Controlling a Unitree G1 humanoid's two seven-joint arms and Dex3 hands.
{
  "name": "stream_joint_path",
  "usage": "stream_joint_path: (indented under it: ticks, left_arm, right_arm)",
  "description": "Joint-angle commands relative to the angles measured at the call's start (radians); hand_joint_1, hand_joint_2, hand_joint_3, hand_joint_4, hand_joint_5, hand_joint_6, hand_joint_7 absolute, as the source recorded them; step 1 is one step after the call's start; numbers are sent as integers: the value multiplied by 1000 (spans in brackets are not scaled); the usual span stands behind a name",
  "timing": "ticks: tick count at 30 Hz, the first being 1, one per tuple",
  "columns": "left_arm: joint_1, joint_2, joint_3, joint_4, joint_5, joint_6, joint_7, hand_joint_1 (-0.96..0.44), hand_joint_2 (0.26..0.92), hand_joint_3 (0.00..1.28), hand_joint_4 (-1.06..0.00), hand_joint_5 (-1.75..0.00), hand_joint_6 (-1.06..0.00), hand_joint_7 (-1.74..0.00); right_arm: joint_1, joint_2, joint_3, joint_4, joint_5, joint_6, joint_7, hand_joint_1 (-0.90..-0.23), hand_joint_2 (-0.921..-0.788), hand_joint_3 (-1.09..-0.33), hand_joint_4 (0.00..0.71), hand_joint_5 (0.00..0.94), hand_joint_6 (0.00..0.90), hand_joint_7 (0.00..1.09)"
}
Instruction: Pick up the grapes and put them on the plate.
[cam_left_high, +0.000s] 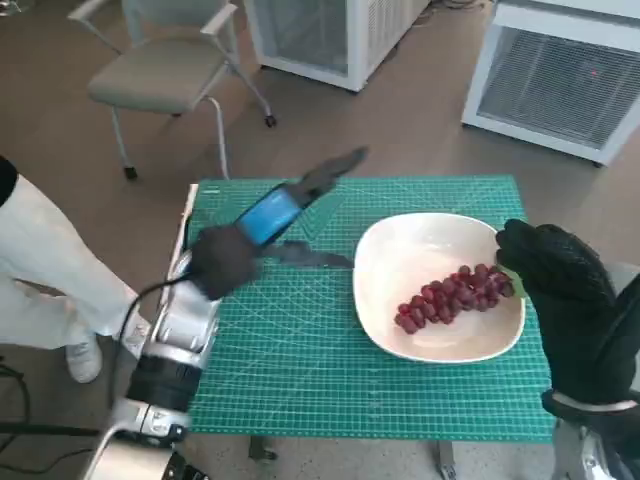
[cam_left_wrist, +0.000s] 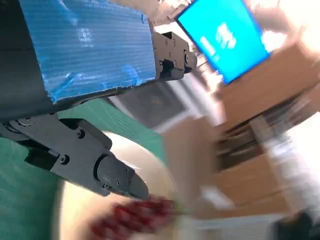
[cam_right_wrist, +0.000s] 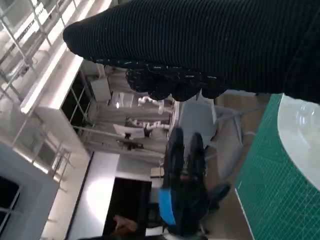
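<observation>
A bunch of red grapes (cam_left_high: 455, 295) lies on the white plate (cam_left_high: 400, 240), on its right half, and shows blurred in the left wrist view (cam_left_wrist: 135, 217). My gloved right hand (cam_left_high: 555, 270) hovers over the plate's right rim, just beside the bunch's right end; its fingers hang loosely bent and I see nothing in them (cam_right_wrist: 200, 40). My left hand (cam_left_high: 270, 215) is raised above the green mat (cam_left_high: 280, 330), left of the plate, with its fingers stretched out and apart (cam_left_wrist: 85, 50), holding nothing. The right wrist view also catches that left hand (cam_right_wrist: 182, 200) and the plate's rim (cam_right_wrist: 300, 135).
The mat covers the small table. A grey chair (cam_left_high: 170, 70) stands behind its left side, and white cabinets (cam_left_high: 560, 80) stand behind its right. A person's leg in white (cam_left_high: 50, 270) and a shoe (cam_left_high: 85, 355) are close to the table's left edge.
</observation>
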Motion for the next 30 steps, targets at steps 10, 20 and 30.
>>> stream_joint_path:
  ticks: [10, 20, 30]
  left_arm:
    - [155, -61, 140, -32, -211, -63, -80, -391, 870, 16, -1, 1, -166, -1]
    - [211, -58, 142, -107, -237, -28, -98, -382, 883, 12, 1, 1, -155, -1]
    - [342, -62, 143, -289, -332, 95, -152, -330, 891, 6, -23, -8, -170, -5]
  right_arm:
    - [2, -5, 4, 13, 12, 44, 11, -351, -921, -605, 424, 783, 227, 984]
    - [-2, -3, 3, 16, 13, 51, 16, -351, -921, -605, 424, 783, 227, 983]
    - [-20, -4, 4, 29, 21, 70, 21, -362, -921, -602, 424, 787, 227, 983]
